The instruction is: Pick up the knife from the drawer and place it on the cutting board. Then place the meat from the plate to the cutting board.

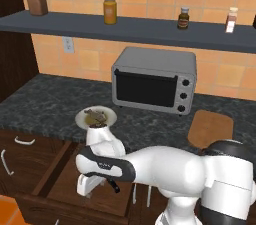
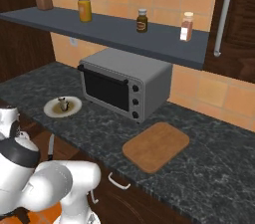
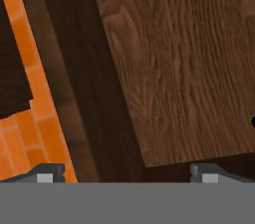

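The drawer (image 1: 60,166) stands pulled out below the counter, and my gripper (image 1: 89,188) hangs above it near its front. In the hand view the gripper (image 3: 128,173) is open, its fingertips (image 3: 50,172) wide apart over the drawer's wooden floor (image 3: 189,68) and dark front wall. The knife's black handle (image 1: 114,185) lies just right of the hand, and its thin blade (image 2: 50,148) shows in the drawer. The meat (image 1: 95,115) sits on the white plate (image 1: 111,118) at the counter's edge. The cutting board (image 1: 211,128) lies bare to the right.
A grey toaster oven (image 1: 153,81) stands at the back of the dark stone counter (image 1: 45,104). Above it a shelf (image 1: 140,28) carries several jars. Narrower closed drawers (image 1: 22,144) sit left of the open one. Orange floor tiles (image 3: 30,83) lie beyond the drawer front.
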Controlling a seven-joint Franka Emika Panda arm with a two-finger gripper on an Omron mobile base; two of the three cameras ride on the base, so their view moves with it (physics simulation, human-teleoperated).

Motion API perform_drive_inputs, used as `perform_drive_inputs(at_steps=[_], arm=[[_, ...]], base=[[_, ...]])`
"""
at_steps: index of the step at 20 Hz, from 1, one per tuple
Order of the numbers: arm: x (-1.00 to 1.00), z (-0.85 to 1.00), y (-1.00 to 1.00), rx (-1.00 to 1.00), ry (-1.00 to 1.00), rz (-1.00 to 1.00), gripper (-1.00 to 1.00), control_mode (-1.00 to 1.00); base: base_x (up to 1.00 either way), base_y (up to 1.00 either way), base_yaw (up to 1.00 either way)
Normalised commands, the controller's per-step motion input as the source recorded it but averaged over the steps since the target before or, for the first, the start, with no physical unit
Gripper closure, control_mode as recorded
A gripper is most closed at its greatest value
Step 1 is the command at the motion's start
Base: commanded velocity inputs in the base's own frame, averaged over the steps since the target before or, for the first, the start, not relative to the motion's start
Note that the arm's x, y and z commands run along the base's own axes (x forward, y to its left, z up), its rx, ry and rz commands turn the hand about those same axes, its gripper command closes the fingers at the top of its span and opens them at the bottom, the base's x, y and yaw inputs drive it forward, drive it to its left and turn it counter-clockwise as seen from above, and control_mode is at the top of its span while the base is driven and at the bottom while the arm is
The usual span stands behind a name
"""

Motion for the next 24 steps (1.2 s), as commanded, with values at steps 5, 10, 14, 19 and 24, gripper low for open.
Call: perform_drive_inputs(at_steps=[5,10,14,19,24], arm=[[0.53,-0.07,-0.09,-0.02,0.05,-0.21,-1.00,-1.00],[0.41,-0.19,-0.01,-0.06,0.00,-0.19,-1.00,-1.00],[0.01,-0.12,0.06,-0.14,-0.01,-0.23,-1.00,-1.00],[0.09,-0.07,0.00,-0.17,-0.05,-0.19,-1.00,-1.00],[0.18,-0.21,-0.14,0.00,-0.20,-0.06,-1.00,-1.00]], base=[[0.00,0.00,0.00],[0.00,0.00,0.00],[0.00,0.00,0.00],[0.00,0.00,0.00],[0.00,0.00,0.00]])
